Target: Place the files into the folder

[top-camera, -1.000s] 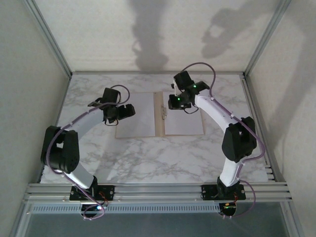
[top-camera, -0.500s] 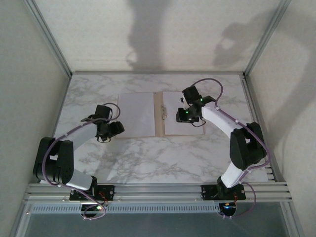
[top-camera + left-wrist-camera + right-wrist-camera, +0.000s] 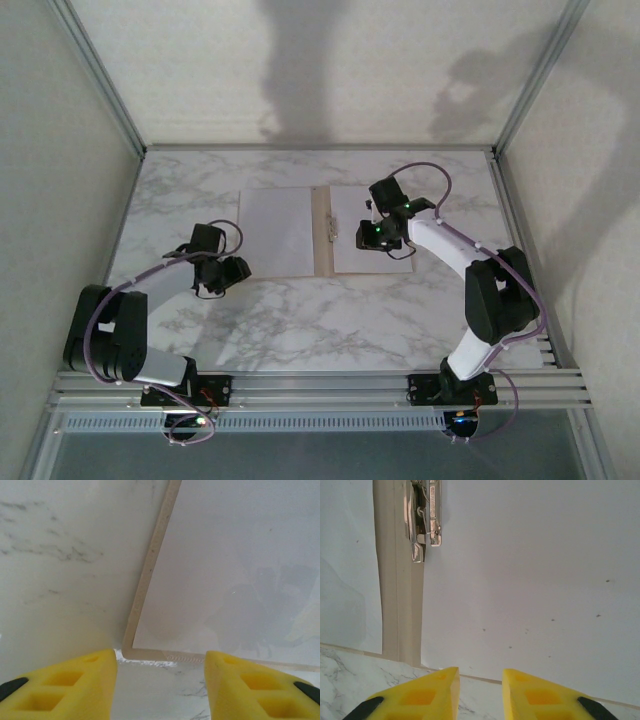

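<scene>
top view: the folder (image 3: 322, 235) lies open on the marble table (image 3: 300, 320), files (image 3: 275, 230) on both halves. left wrist: the left gripper (image 3: 161, 662) has its jaws apart and empty, at the folder's corner. right wrist: the right gripper (image 3: 481, 680) has its jaws slightly apart, near the clip (image 3: 425, 517).

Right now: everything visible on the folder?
The folder lies open and flat on the marble table, far centre. Tan cardboard, showing as a spine strip and thin border; white sheets cover both leaves. A chrome clip sits at the spine's right side. The right claw is over its right leaf's near edge, the left claw just off its near left corner.
</scene>
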